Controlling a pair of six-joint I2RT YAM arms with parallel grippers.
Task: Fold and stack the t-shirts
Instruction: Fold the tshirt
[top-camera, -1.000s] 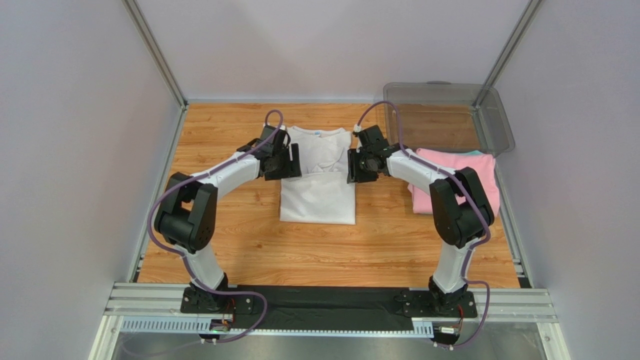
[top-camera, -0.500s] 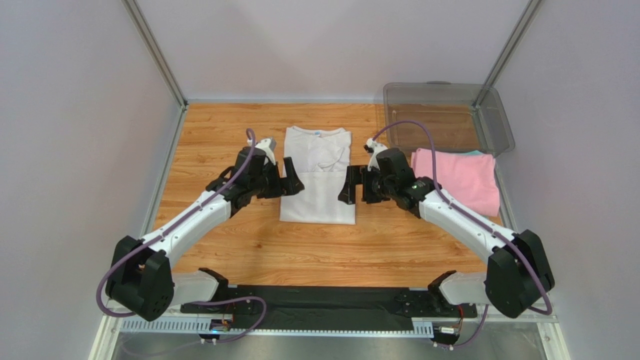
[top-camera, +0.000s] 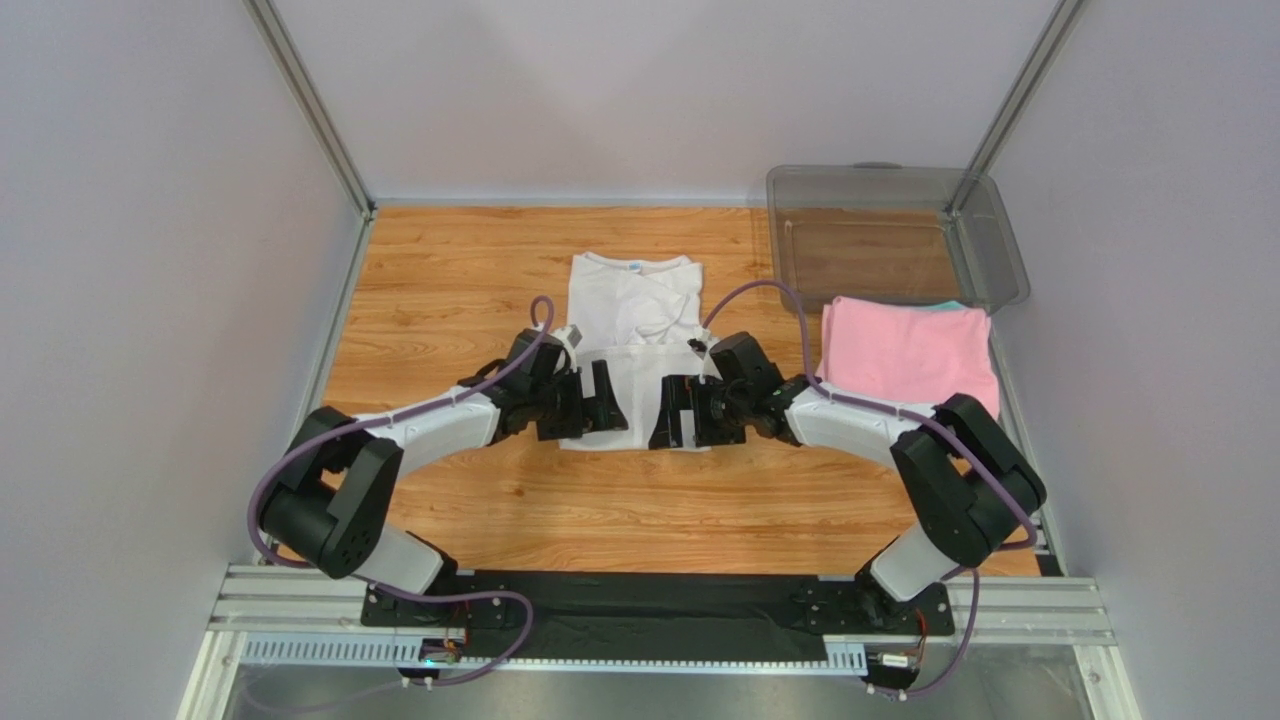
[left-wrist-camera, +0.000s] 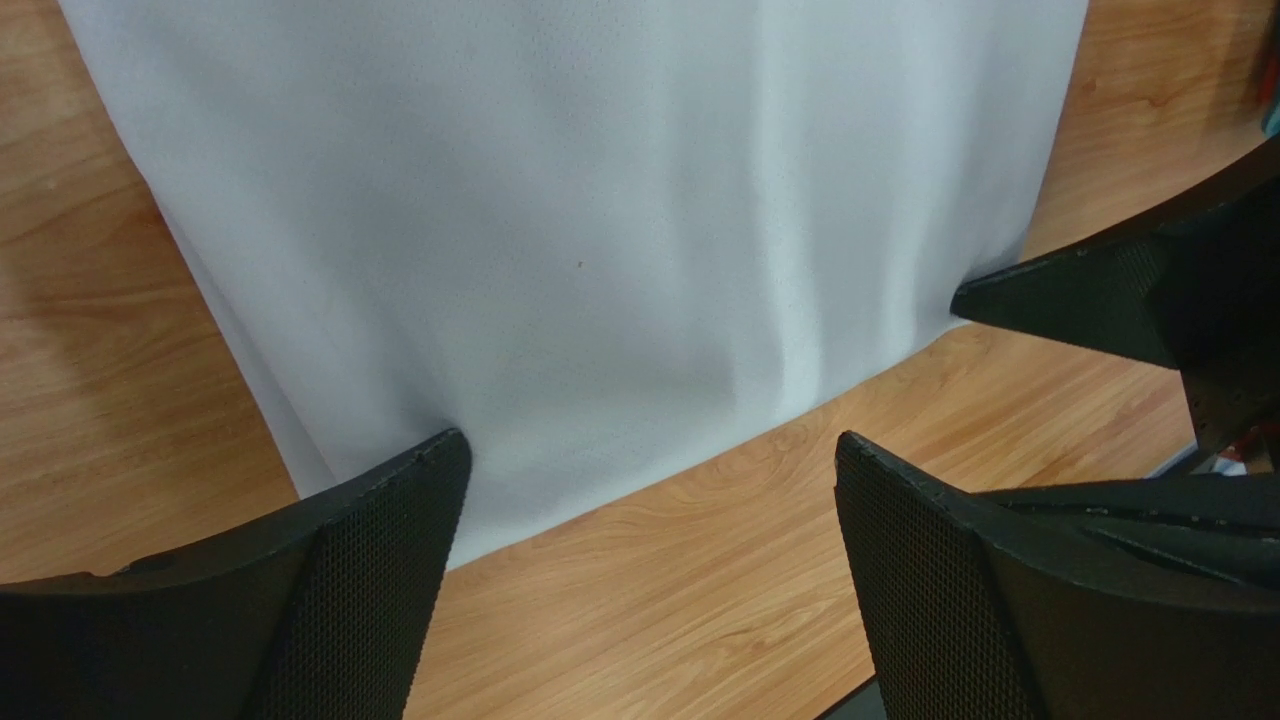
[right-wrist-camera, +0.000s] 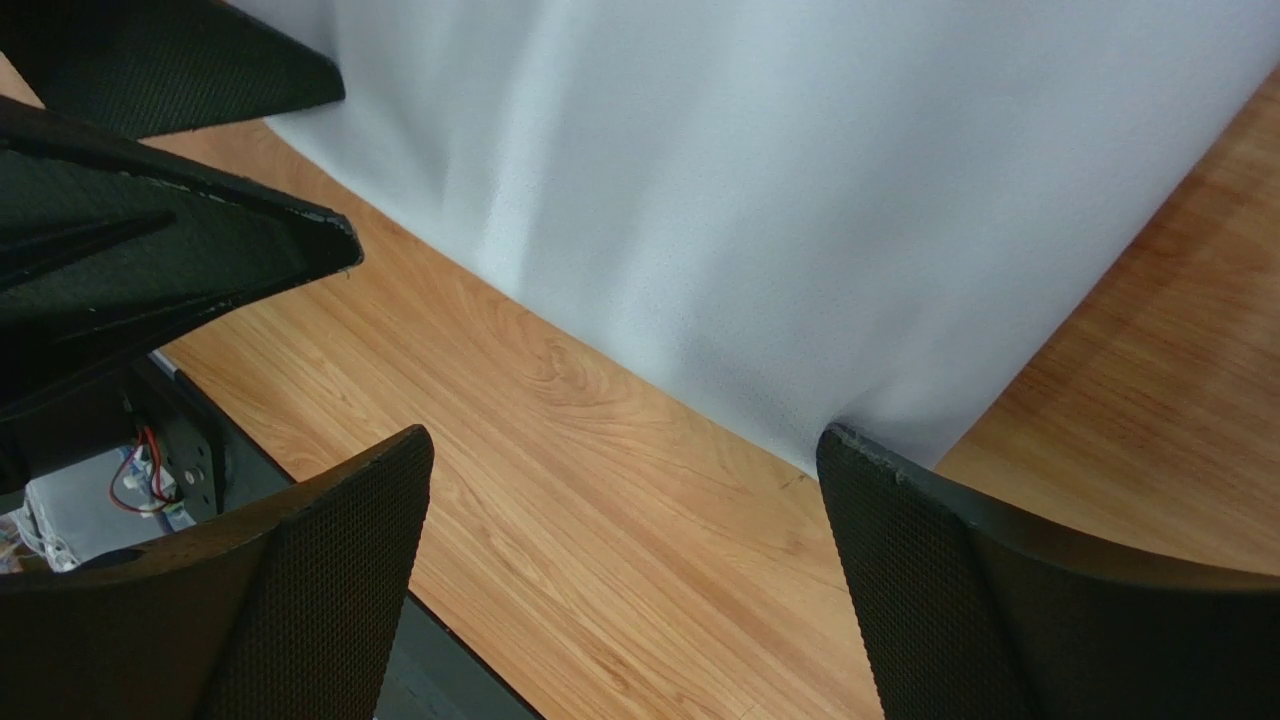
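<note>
White t-shirt (top-camera: 636, 323) flat at centre of table (top-camera: 451, 495), sides folded in. Left gripper (top-camera: 598, 408) and right gripper (top-camera: 672, 416) at its near folded corners, jaws spread wide, holding nothing. Step likely near-edge-to-collar fold. Next: pinch both corners, lift evenly. Pink t-shirt (top-camera: 909, 353) folded at right.

I note a wood-grain table (top-camera: 451, 285). A clear plastic bin (top-camera: 879, 255) sits at its far right corner. Grey walls (top-camera: 150, 225) enclose it.

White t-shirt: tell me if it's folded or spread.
Partly folded: the white t-shirt lies flat as a narrow rectangle, sleeves tucked in.
</note>
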